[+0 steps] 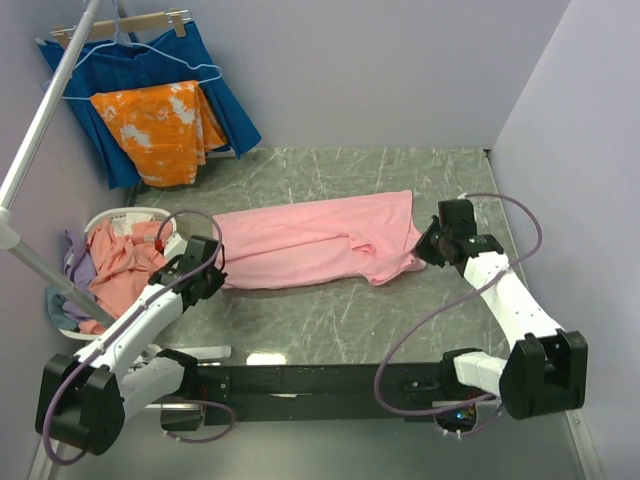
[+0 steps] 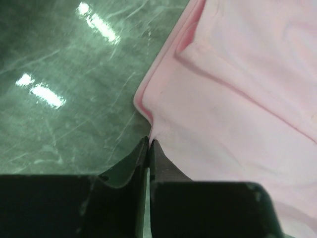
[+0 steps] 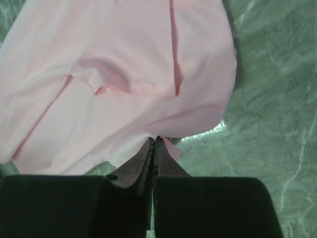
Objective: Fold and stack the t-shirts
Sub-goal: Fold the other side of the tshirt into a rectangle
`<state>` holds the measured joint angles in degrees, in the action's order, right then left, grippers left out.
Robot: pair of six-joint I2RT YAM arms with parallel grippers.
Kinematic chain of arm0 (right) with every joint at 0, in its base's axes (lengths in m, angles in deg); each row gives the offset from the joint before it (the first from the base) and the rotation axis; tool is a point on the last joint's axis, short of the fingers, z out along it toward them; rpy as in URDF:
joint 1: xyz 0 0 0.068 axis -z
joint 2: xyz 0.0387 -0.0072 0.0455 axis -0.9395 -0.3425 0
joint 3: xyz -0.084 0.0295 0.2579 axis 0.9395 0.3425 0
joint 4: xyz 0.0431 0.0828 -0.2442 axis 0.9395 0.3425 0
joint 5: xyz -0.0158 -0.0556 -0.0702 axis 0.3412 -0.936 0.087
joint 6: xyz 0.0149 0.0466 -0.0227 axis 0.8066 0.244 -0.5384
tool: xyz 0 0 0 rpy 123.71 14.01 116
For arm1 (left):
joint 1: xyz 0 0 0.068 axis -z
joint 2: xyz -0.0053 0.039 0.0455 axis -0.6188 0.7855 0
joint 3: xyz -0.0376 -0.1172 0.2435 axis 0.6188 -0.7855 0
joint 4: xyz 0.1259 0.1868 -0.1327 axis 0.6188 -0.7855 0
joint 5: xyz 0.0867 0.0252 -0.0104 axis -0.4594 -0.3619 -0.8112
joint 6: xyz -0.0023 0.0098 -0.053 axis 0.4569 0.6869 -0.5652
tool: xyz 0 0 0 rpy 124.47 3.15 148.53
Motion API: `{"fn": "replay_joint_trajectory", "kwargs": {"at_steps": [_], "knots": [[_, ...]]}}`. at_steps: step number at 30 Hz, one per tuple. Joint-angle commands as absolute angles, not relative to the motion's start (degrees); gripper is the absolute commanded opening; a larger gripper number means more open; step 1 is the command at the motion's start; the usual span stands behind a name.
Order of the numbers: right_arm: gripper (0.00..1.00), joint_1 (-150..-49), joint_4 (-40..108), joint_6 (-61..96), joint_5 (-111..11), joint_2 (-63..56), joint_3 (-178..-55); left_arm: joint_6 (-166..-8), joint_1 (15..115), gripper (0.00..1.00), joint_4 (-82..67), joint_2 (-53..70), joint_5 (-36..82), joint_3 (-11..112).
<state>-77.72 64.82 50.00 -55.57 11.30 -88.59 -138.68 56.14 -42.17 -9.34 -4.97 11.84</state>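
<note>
On the grey-green marbled table (image 1: 340, 320), the soft light pink t-shirt (image 1: 315, 240) lies folded over, its long axis running left to right between my arms. The white laundry basket (image 1: 130, 213) at far left holds a crumpled salmon-pink shirt (image 1: 120, 262) and a lilac shirt (image 1: 75, 255). My left gripper (image 2: 149, 141) pinches the folded shirt's left edge, my right gripper (image 3: 154, 141) its right edge.

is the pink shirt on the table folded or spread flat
Folded over, not spread: the pink t-shirt lies as a long strip with doubled edges and creases.
</note>
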Motion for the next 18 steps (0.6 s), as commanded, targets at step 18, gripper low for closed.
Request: {"fn": "replay_joint_trajectory", "kwargs": {"at_steps": [18], "knots": [[0.0, -73.4, 58.0, 45.1, -49.5, -21.9, -114.4, -129.0, 49.0, 0.11, -27.5, 13.4, -3.4, 23.0]]}}
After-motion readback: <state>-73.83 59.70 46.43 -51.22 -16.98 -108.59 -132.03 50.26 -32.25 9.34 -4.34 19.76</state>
